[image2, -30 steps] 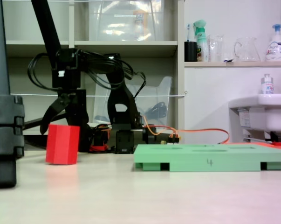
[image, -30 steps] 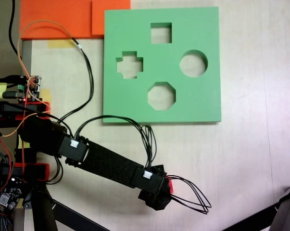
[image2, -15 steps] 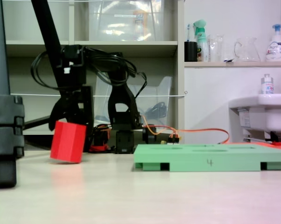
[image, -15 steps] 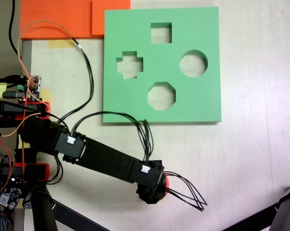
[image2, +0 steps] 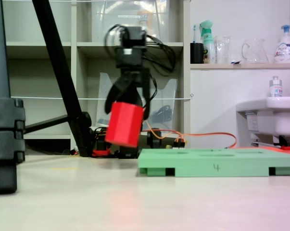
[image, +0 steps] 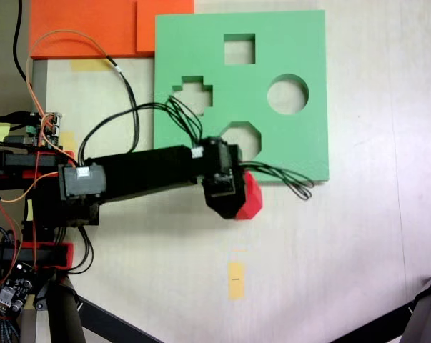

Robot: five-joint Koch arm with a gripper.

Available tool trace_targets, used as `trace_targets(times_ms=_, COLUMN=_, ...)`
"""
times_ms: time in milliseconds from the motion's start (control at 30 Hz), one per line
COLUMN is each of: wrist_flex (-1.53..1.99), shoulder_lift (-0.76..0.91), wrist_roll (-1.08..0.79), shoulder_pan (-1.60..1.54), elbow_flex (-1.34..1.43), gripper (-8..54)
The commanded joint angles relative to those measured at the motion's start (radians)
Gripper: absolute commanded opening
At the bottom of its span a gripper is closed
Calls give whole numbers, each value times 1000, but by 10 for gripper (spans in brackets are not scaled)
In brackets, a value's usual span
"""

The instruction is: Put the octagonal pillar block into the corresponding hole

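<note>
A black robot arm reaches across the pale surface with its hand closed on the octagonal pillar block, the jaws pinching the red prism from either side. In the low fixed view the block hangs tilted, clear of the surface and above the level of the green board, just to the left of the board's near corner. From above, the block shows beyond the wrist, just off the board's lower edge. The corresponding hole lies just above it, its left part covered by the wrist and a loop of black cables that drapes over the board's lower edge.

Cross-shaped, square and round cutouts share the board. Orange foam sheets lie at its top-left corner, and a yellow tape strip marks the bare surface below the hand. A tripod leg slants across the left of the low view, with shelves holding bottles and a white basin behind.

Half a second before, the block hung barely off the surface farther from the board; the arm has since swung it higher and toward the board, uncovering the tape strip.
</note>
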Motion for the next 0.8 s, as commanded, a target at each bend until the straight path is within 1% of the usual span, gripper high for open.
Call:
trace_targets(times_ms=0, wrist_flex=84, shoulder_lift=21, wrist_roll=87, shoulder_pan=-94, elbow_flex=-104, gripper=232)
trace_targets(times_ms=67, wrist_flex=78, shoulder_lift=-5, wrist_roll=130, shoulder_pan=-153, elbow_flex=-172, gripper=232)
trace_targets(times_ms=167, wrist_flex=51, shoulder_lift=-18, wrist_roll=239, shoulder_pan=-213, elbow_flex=-178, gripper=232)
trace_targets(times_ms=233, wrist_flex=49, shoulder_lift=-31, wrist_roll=279, shoulder_pan=-239, elbow_flex=-176, gripper=232)
trace_targets(times_ms=767, wrist_flex=37, shoulder_lift=-153, wrist_roll=293, shoulder_pan=-305, elbow_flex=-173, gripper=233)
